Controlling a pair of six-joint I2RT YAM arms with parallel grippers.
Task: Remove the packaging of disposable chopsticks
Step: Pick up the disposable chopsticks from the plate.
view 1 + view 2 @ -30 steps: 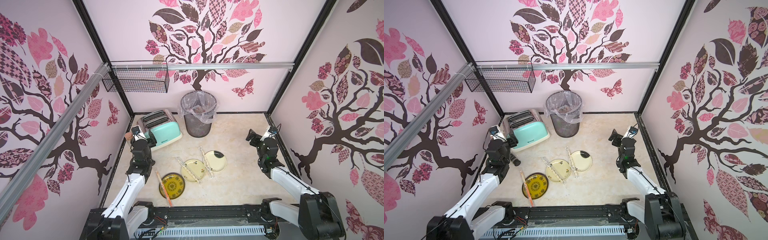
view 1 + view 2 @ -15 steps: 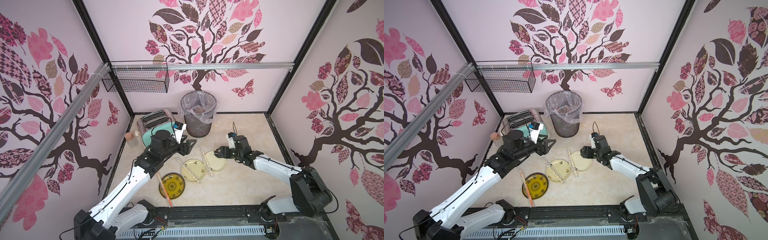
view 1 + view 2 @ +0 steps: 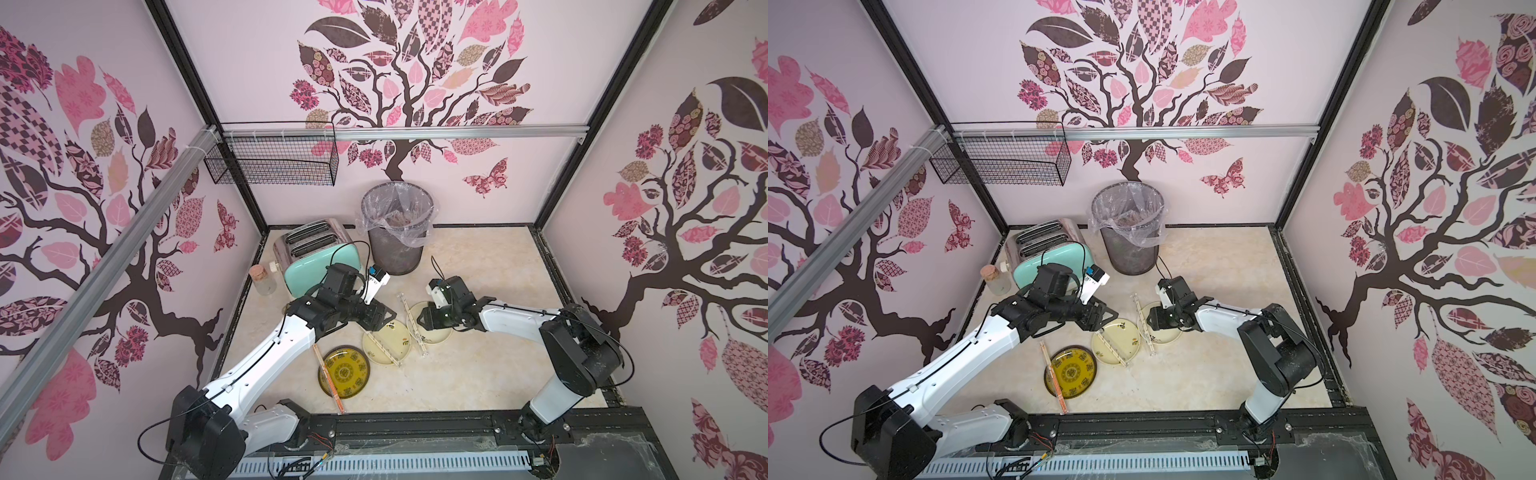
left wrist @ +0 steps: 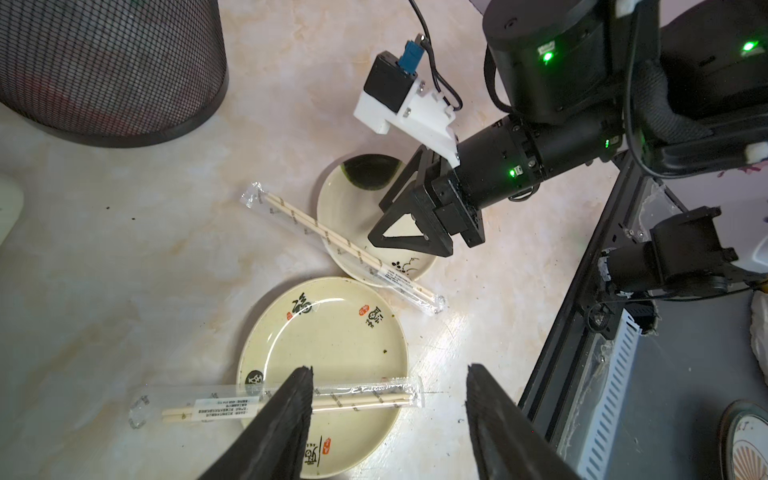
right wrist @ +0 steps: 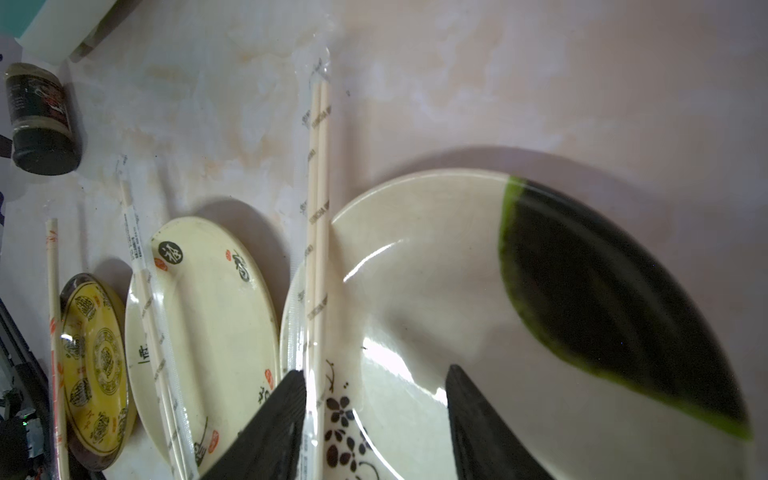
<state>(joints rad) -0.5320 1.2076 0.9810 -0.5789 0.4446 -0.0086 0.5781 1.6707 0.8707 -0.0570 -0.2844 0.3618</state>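
The left hand (image 4: 388,370) hangs partly open and empty over the wrapped chopsticks (image 4: 361,401) lying across the middle cream plate (image 4: 332,332). The right hand (image 5: 376,370), jaws partly apart and gripping nothing, sits low over the right plate (image 5: 457,270), one finger (image 5: 274,424) just beside its sleeved chopsticks (image 5: 318,187). Nearer, an orange-tinted sleeve (image 3: 328,379) crosses the left edge of the yellow plate (image 3: 353,374).

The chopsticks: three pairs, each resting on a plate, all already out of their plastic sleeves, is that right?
No. Three pairs of chopsticks do rest on plates, but all are still sealed inside their packaging: the left wrist view shows two clear sleeves, a top view the orange-red sleeve.
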